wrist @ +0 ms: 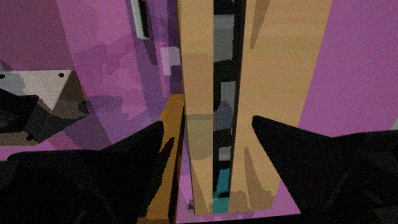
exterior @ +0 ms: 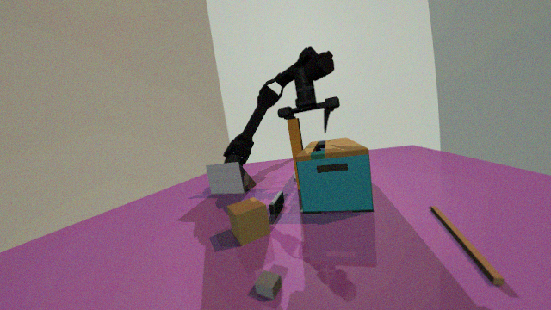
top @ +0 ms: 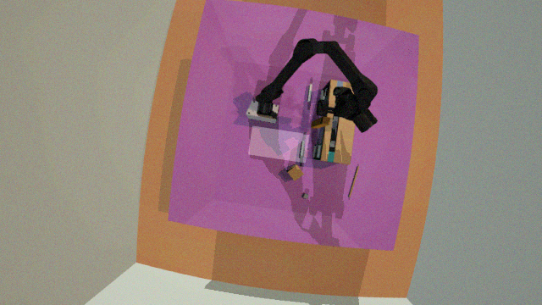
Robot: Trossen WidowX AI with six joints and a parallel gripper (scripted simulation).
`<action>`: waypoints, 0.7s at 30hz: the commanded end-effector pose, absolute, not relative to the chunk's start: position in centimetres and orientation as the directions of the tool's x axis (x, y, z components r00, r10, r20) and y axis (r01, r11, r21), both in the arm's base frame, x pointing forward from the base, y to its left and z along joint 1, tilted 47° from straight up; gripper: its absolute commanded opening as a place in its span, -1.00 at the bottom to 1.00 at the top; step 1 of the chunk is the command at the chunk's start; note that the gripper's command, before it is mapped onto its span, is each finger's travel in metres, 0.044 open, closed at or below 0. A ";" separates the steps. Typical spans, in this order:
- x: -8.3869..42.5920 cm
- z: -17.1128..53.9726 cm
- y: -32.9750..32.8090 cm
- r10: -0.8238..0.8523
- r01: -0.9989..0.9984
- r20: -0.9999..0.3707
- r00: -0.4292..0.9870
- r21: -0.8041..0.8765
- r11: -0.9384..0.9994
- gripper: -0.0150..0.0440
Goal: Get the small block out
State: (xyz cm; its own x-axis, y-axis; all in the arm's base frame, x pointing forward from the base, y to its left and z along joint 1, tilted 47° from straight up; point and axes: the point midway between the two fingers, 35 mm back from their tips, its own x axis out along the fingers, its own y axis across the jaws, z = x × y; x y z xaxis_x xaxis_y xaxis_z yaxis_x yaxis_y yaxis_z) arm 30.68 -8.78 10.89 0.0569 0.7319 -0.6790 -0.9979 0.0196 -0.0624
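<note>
While it hangs above the box [exterior: 334, 181] top slot, the gripper [exterior: 309, 113] is spread wide w/ nothing in it. Orange stick [exterior: 467, 244] lies nr the table [exterior: 452, 181] right edge, apart from box.

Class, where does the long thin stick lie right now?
In the exterior view the stick lies flat on the mat, right of the teal-fronted box and apart from it.

A matte black, jointed robot arm [exterior: 258, 114] on a grey block base [exterior: 225, 177], ending in tapered, pointed black fingers [exterior: 326, 119].
</note>
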 end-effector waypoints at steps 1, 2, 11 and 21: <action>30.8 10.3 -9.3 0.731 -0.998 -0.680 0.053 -0.061 0.015 0.86; 30.8 10.2 -9.4 0.731 -0.998 -0.680 0.053 -0.061 0.015 0.86; 30.9 9.1 -10.4 0.732 -0.998 -0.679 0.051 -0.058 0.016 0.86; 30.9 7.9 -11.5 0.733 -0.998 -0.678 0.050 -0.056 0.016 0.86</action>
State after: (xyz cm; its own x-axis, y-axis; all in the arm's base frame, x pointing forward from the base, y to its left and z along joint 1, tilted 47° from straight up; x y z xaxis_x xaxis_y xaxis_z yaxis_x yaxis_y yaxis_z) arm 30.82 -11.17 8.39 0.0533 0.7335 -0.6776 -0.9982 0.0201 -0.0568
